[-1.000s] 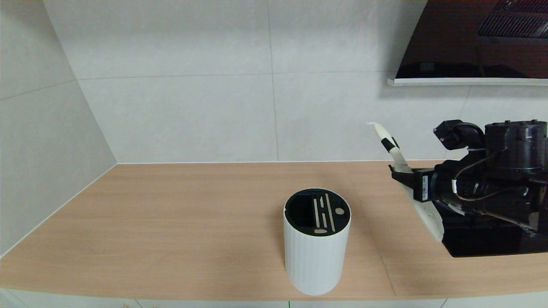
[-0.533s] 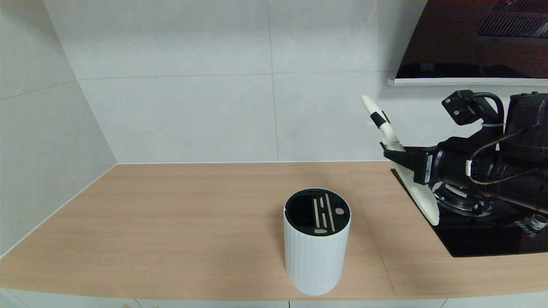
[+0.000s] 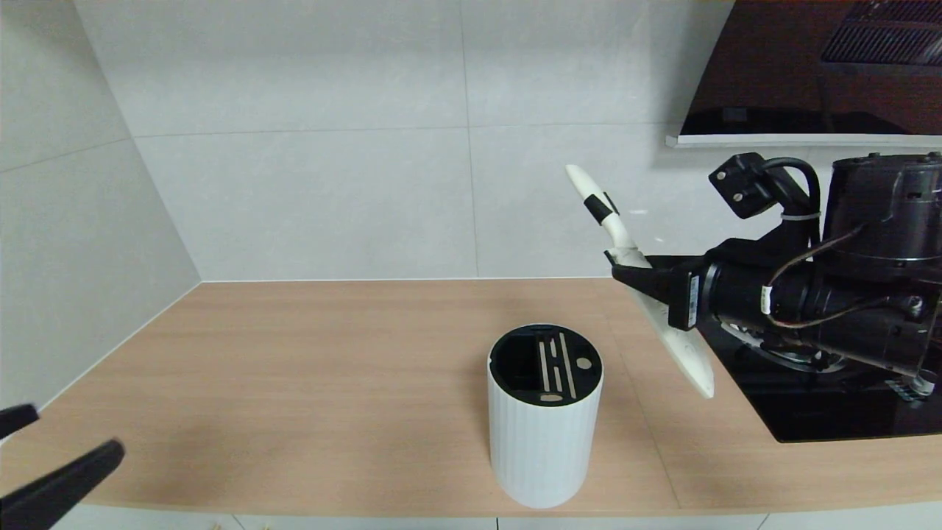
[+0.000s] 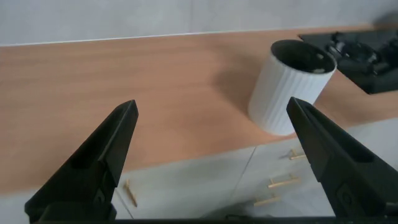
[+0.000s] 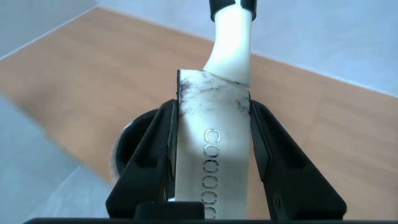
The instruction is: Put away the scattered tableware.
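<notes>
**Knife aloft, holder waiting**

Clamped edge to edge on the blade of a white knife (image 3: 684,353), just below its handle: the jaws of the right gripper (image 3: 633,276). Held well above the wooden counter (image 3: 331,353), handle up toward the tiled wall (image 3: 331,199), tip slanting down, off to the right of the white ribbed holder (image 3: 544,434) and near the black cooktop (image 3: 824,412). Probably gripped by the blade to leave the tip free for one of the narrow slots in the holder's black top. Tilt to be taken out first, by this reading.

Low at the counter's near left corner, the left gripper (image 3: 44,449), jaws wide apart and holding nothing, well clear of the holder and on the move.

From the right wrist: pads (image 5: 158,143) hard against both edges of the blade, a row of small oval holes down its face, grey smudges near the handle, all too fine to make out from the head. Beneath, a dark round blur, possibly the holder's top; too soft to say.

From the left wrist: the holder (image 4: 283,87) side-on near the counter's front edge, with cabinet fronts (image 4: 186,186) and pull handles below. From the head: the slot layout and the open gap between tip and holder.
</notes>
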You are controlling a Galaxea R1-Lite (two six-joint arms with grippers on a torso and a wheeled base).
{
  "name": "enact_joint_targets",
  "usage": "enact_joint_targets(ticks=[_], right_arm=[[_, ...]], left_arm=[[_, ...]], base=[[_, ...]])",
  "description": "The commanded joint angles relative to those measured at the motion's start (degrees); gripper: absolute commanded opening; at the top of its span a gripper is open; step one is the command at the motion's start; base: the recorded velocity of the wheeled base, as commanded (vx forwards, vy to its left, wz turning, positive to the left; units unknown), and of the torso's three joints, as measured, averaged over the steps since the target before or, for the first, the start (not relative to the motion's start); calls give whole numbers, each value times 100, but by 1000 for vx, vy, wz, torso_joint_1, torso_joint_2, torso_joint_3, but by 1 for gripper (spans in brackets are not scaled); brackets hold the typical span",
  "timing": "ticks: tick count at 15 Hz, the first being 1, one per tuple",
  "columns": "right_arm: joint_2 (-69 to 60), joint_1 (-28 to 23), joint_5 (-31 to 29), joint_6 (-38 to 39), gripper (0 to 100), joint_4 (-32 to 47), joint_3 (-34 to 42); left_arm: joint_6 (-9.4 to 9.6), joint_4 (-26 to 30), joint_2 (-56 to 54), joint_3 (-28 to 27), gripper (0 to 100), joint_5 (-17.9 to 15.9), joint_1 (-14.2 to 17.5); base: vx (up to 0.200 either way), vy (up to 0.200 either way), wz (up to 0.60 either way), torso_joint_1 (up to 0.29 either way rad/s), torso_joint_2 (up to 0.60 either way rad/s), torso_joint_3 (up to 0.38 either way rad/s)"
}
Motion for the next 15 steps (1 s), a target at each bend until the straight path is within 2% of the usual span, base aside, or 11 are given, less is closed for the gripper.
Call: enact_joint_targets(ticks=[1,2,3,5,7,8,9,11,12,15], right_arm=[[36,140,8,-1,0,-19,81],[18,175,17,-1,0,-19,81],[18,263,-27,-1,0,-10,89],[1,333,-62,-1,0,-10,81],[1,544,-246,-1,0,16,63],[9,799,-589,-1,0,16,54],[27,992,-783,-1,0,16,54],[45,1221,-958,8,0,16,63],[36,1256,-976,26,0,16,72],[159,1511,-1090,43,0,-1,46]], left_arm=[[-797,-750,2510,-938,100,-182,-909],[-1429,-882,2896,-1131,100,-199,-1260],[-1763,-1075,3204,-1254,100,-208,-1480],[-2080,-1726,3802,-1421,100,-296,-1753],[-2590,-2236,4276,-1676,100,-419,-2016],[-3126,-2570,4549,-1861,100,-436,-2280],[-3442,-2824,4698,-1896,100,-436,-2447],[-3873,-3343,4830,-1791,100,-410,-2605],[-3996,-3545,4874,-1773,100,-410,-2614],[-3996,-3853,5067,-1791,100,-331,-2711]], base=[[0,0,0,0,0,0],[0,0,0,0,0,0],[0,0,0,0,0,0],[0,0,0,0,0,0],[0,0,0,0,0,0],[0,0,0,0,0,0],[0,0,0,0,0,0],[0,0,0,0,0,0],[0,0,0,0,0,0],[0,0,0,0,0,0]])
